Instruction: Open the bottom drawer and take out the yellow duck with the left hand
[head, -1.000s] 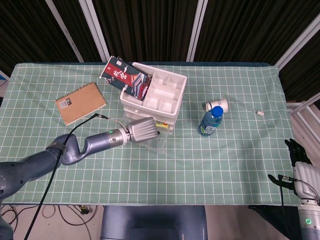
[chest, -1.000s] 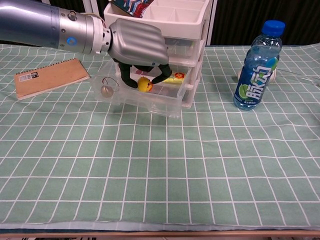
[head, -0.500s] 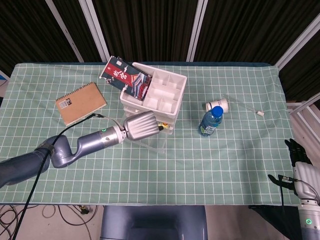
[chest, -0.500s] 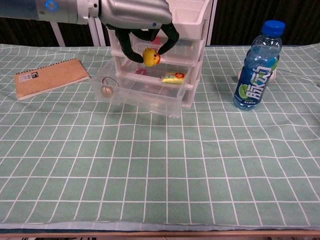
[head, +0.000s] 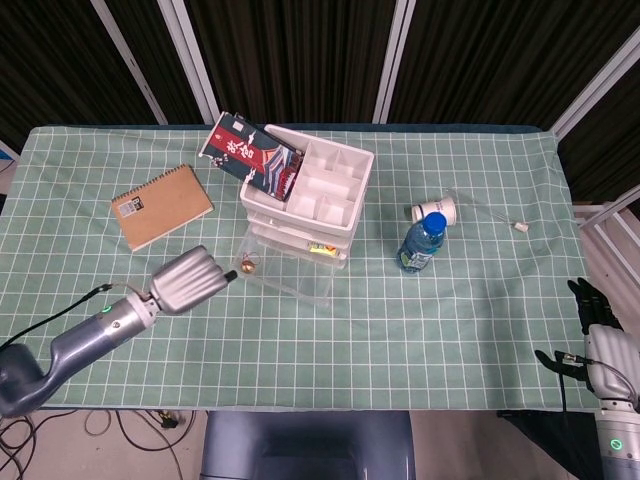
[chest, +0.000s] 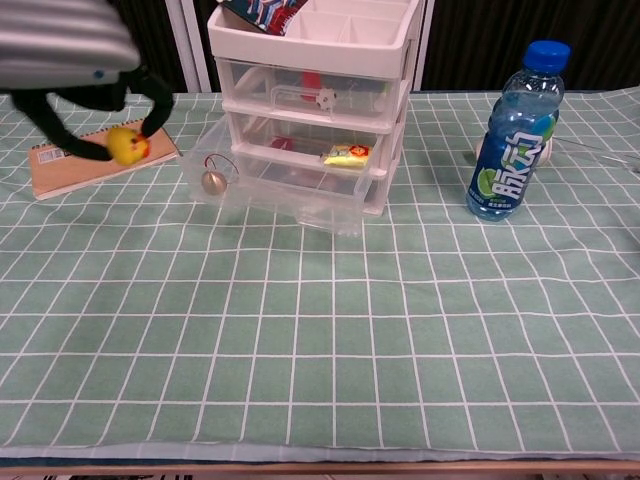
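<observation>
The yellow duck (chest: 126, 146) is out of the drawer and pinched between the dark fingertips (chest: 152, 118) of the left hand (chest: 70, 60), held in the air in front of the spiral notebook (chest: 98, 158), to the left of the drawer unit (head: 305, 205). In the head view the duck is hidden under the hand's silver back (head: 187, 280), which hangs over the green checked tablecloth (head: 400, 330) below the notebook. The bottom drawer (chest: 285, 185) stands pulled out, clear plastic, with a small yellow packet (chest: 347, 155) at its back and a round metal ball in its front left corner. The packet's print is too small to read. A dark snack bag (head: 250, 157) with white East Asian characters leans out of the unit's open top tray, and it is cut off at the top edge of the chest view. To the right of the unit stands a blue-capped drink bottle (chest: 512, 135) whose blue label carries white characters and a lime picture. A small white jar (head: 435, 212) lies on its side just behind the bottle. The notebook bears a small printed sticker at one corner, unreadable. The right hand (head: 592, 305) shows only as dark fingers at the lower right edge, off the table; they are spread apart.
</observation>
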